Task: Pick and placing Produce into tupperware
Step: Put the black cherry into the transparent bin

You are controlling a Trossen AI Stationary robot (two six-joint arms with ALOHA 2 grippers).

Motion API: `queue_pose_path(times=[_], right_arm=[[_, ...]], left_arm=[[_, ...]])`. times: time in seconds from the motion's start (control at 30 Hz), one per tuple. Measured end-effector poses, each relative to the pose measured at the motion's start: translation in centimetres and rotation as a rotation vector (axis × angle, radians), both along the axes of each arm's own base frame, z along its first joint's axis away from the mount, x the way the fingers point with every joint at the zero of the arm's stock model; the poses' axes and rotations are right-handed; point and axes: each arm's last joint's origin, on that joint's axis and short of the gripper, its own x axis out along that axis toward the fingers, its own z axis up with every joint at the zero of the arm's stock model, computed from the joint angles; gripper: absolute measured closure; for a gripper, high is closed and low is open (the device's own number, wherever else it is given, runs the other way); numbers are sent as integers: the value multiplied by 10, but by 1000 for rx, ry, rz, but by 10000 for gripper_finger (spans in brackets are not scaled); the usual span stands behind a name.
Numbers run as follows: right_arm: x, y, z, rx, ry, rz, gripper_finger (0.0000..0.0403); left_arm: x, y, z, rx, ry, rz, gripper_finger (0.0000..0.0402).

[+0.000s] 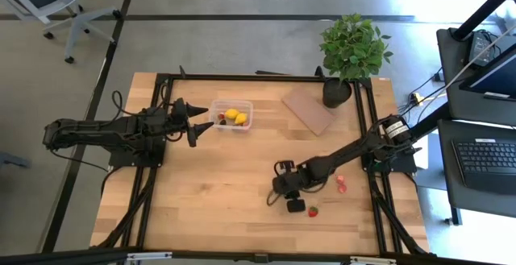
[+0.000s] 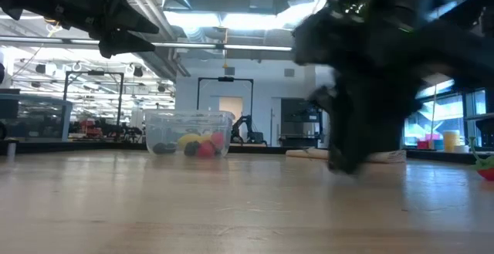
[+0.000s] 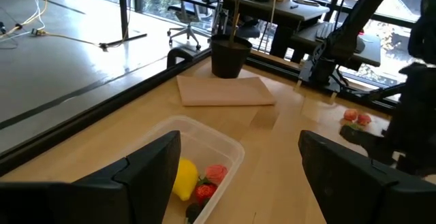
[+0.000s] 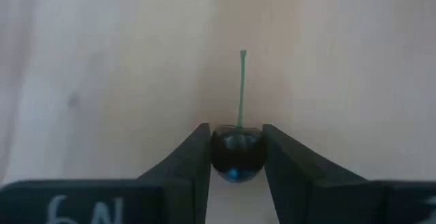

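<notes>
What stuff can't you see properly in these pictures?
- Dark cherry: shows only in the right wrist view; from above, the right hand covers it.
- Fruit in the tupperware: too small to count from above; the left wrist view cuts some off.
- Low view: the near arm is a blur.

The tupperware (image 1: 231, 116) is a small clear rectangular container with rounded corners, standing upright and uncovered on the wooden table toward its far side. Inside it lie two yellow lemon-like pieces (image 1: 235, 116), a red strawberry-like piece (image 3: 206, 190), a paler pinkish one (image 3: 216, 173) and, seen from table height, a dark berry (image 2: 159, 148) against the left wall. A dark glossy cherry (image 4: 236, 152) with a thin green stem (pointing straight away from the wrist camera) sits pinched between two dark fingers, low over the table. A red strawberry with a green cap (image 1: 313, 211) lies on the wood near the front edge, and two pinkish-red pieces (image 1: 341, 184) lie together farther right.
</notes>
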Motion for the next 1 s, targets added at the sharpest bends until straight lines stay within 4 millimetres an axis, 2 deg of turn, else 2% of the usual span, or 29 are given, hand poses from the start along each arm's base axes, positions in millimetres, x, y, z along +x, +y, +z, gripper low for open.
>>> queue_pose_path(times=[0.07, 0.23, 0.43, 0.6, 0.7, 0.8, 0.87, 1.0], right_arm=[[9, -13, 17, -11, -17, -20, 290], [38, -59, 78, -40, -148, -74, 290], [76, -131, 162, -87, -480, -188, 289], [83, -182, 207, -116, -693, -314, 289], [81, -205, 216, -99, -750, -393, 288], [87, -220, 211, -72, -779, -427, 287], [96, -224, 198, -40, -770, -428, 287], [113, -229, 157, -24, -652, -427, 287]], left_arm=[[0, 0, 0, 1, 1, 0, 111], [0, 0, 0, 1, 0, -1, 111], [0, 0, 0, 1, 1, 0, 111], [0, 0, -1, 0, 10, -1, 111], [0, 0, -1, 5, 14, -1, 111], [0, 0, -1, 7, 15, -2, 111], [0, 0, -1, 7, 19, -2, 111], [0, 0, -2, 7, 22, -2, 111]])
